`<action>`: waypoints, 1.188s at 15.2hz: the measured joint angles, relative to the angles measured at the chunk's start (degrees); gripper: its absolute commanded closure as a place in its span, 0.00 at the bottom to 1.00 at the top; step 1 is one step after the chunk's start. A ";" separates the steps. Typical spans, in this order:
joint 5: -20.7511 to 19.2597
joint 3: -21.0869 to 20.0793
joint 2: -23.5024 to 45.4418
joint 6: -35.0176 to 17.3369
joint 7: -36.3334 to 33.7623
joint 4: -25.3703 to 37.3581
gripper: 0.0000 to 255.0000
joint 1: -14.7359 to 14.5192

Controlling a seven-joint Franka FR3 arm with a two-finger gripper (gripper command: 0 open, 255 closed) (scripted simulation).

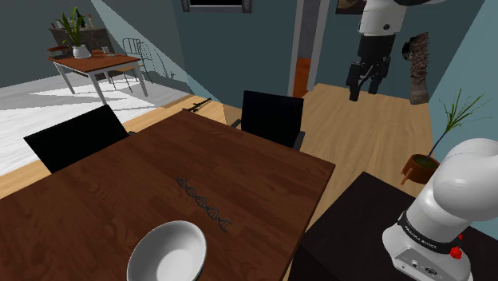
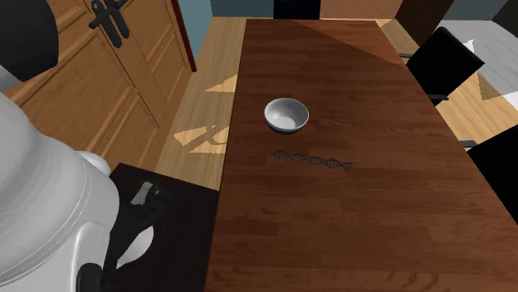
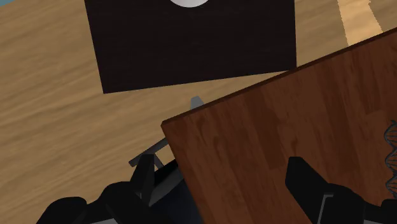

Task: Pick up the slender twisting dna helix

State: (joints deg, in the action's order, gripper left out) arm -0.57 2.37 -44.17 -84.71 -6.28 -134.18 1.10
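Dark brown wood planks form the long dining table, which stands on a pale wooden floor with black chairs along its sides. On the tabletop lies the slender twisting dna helix, a thin dark wiry strand lying flat near the table's middle, just beside a white bowl but not touching it. The black gripper hangs high in the air in the shoulder view, past the table's far corner and to the right of a black chair, well apart from the helix. Its two fingers stand apart with nothing between them but the table's corner and the floor below. In the wrist view one end of the helix shows on the wood beyond one finger. The arm's black stand sits next to the table's edge.
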 measured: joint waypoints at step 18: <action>10.24 -14.79 17.59 -22.75 -16.61 -2.99 0.00 -5.45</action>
State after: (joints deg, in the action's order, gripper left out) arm 9.67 -12.42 -26.58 -107.45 -22.89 -137.17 -4.35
